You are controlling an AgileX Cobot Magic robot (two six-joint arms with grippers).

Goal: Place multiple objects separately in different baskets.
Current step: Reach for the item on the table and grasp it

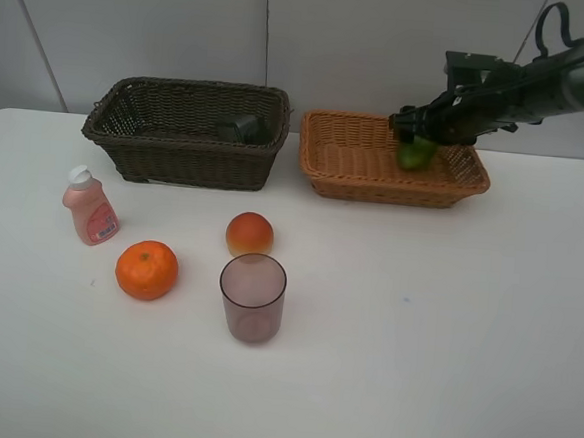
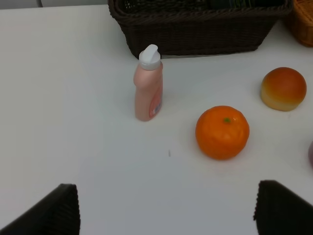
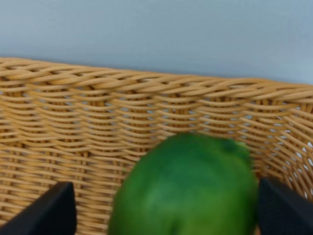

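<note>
My right gripper (image 1: 418,136) hovers over the light orange-tan basket (image 1: 374,190) at its back right. The green fruit (image 1: 415,152) sits just under it. In the right wrist view the green fruit (image 3: 186,191) is blurred between the spread fingers of my right gripper (image 3: 166,210), with a gap on one side, inside the tan basket (image 3: 98,107). The dark brown basket (image 1: 186,156) holds the dark grey pump bottle (image 1: 243,127). On the table stand the pink bottle (image 1: 90,206), orange (image 1: 147,269), peach-like fruit (image 1: 250,234) and purplish cup (image 1: 252,296). My left gripper (image 2: 166,210) is open and empty.
The left wrist view looks across the table at the pink bottle (image 2: 149,88), the orange (image 2: 222,132), the peach-like fruit (image 2: 283,89) and the dark basket (image 2: 195,34). White table stretches in front of the cup and to the right.
</note>
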